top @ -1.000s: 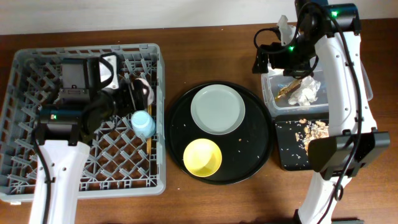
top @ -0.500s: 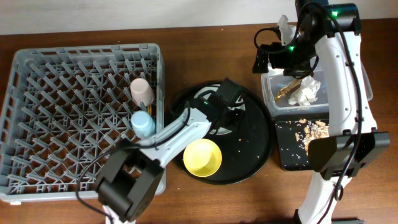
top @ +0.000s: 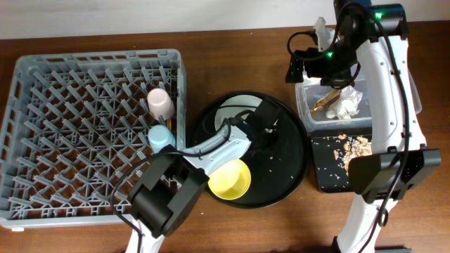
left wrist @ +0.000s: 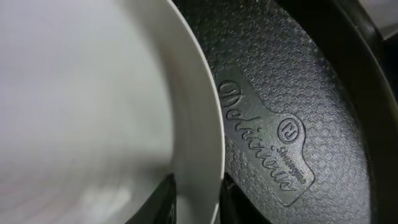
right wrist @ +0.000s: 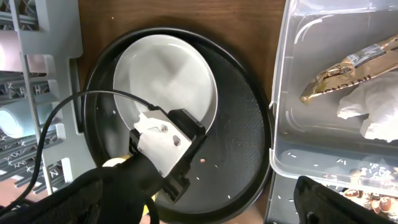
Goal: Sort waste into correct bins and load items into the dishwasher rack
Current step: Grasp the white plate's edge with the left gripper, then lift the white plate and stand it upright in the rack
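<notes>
My left gripper [top: 261, 125] reaches over the round black tray [top: 290, 165] and is closing on the right rim of the pale grey-green plate [top: 226, 116]. In the left wrist view its two dark fingers [left wrist: 166, 200] stand either side of the plate [left wrist: 93, 106] rim. A yellow bowl [top: 230, 177] lies beside it on the tray. The pink cup [top: 160, 102] and blue cup [top: 162, 138] stand in the dishwasher rack [top: 98, 57]. My right gripper [top: 302, 63] hangs open and empty above the clear tub [top: 306, 112], which holds the wrapper [top: 325, 100] and napkin [top: 346, 104].
The shallow black tray [top: 325, 172] with food scraps [top: 355, 146] sits in front of the tub. In the right wrist view the left arm's white wrist [right wrist: 163, 140] lies across the plate [right wrist: 165, 71]. The rack fills the left of the table.
My left arm swung from over the rack across to the round tray, and its jaws are closing on the plate's rim. The right arm has not moved.
</notes>
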